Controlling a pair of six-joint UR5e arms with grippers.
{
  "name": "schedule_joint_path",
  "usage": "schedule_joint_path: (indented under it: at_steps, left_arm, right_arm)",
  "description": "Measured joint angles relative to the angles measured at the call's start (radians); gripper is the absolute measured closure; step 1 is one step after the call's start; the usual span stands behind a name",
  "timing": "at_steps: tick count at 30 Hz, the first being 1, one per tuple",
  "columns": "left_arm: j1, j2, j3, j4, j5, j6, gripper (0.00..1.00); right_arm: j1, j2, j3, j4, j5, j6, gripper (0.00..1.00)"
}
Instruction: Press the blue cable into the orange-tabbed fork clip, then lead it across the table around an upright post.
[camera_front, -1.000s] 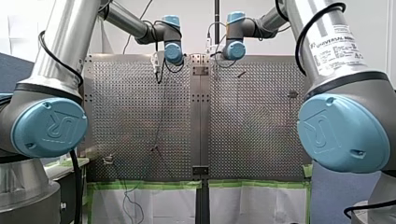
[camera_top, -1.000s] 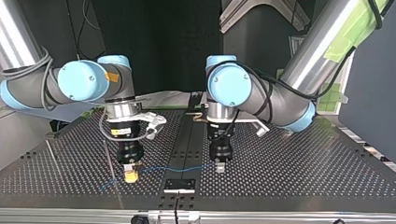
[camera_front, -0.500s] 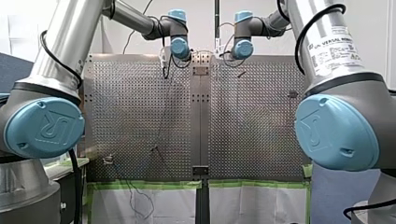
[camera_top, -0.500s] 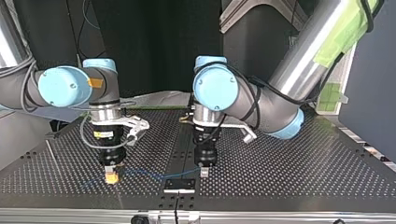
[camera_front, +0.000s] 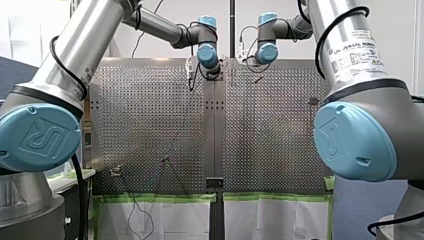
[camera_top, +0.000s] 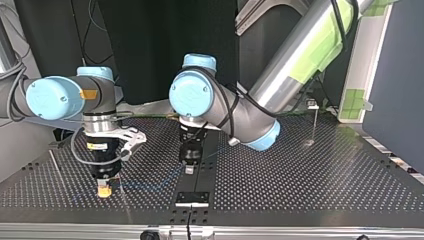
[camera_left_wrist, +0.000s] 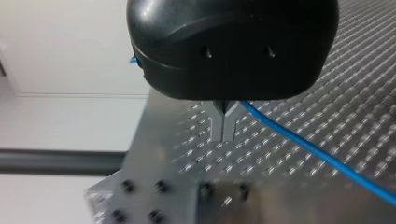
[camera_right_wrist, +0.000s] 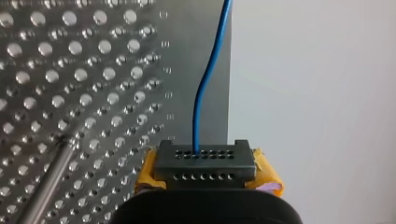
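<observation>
My left hand (camera_left_wrist: 225, 123), black with metal fingers, is pinched narrow on the thin blue cable (camera_left_wrist: 327, 157), which runs away from the fingertips low over the perforated metal desk (camera_top: 300, 180). My right hand (camera_right_wrist: 205, 156) has its yellow-padded fingers closed on the same cable, and the cable rises straight ahead of them past the desk's edge. A slim metal rod (camera_right_wrist: 49, 179) stands upright on the desk beside this hand. In the top view the cable spans between the two hands. My right hand is at the view's left and my left hand is over the dark centre strip (camera_top: 192, 199). The thin upright metal post (camera_top: 314, 120) stands well apart at the view's right.
</observation>
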Motion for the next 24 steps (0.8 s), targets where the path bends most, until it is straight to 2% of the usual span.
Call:
schedule_joint_path:
  at_steps: [5, 13, 24]
  left_arm:
    - [-0.018, -0.041, 0.041, -0.018, -0.002, -0.003, 0.99]
    - [-0.020, -0.098, 0.106, -0.026, -0.008, -0.014, 0.99]
    - [-0.040, -0.176, 0.205, -0.110, -0.011, -0.038, 0.99]
  right_arm:
    - [-0.015, -0.002, 0.000, 0.006, 0.000, 0.002, 1.00]
    - [-0.045, -0.025, 0.000, 0.018, 0.000, 0.008, 1.00]
    - [-0.076, -0.031, 0.018, 0.050, 0.000, 0.004, 1.00]
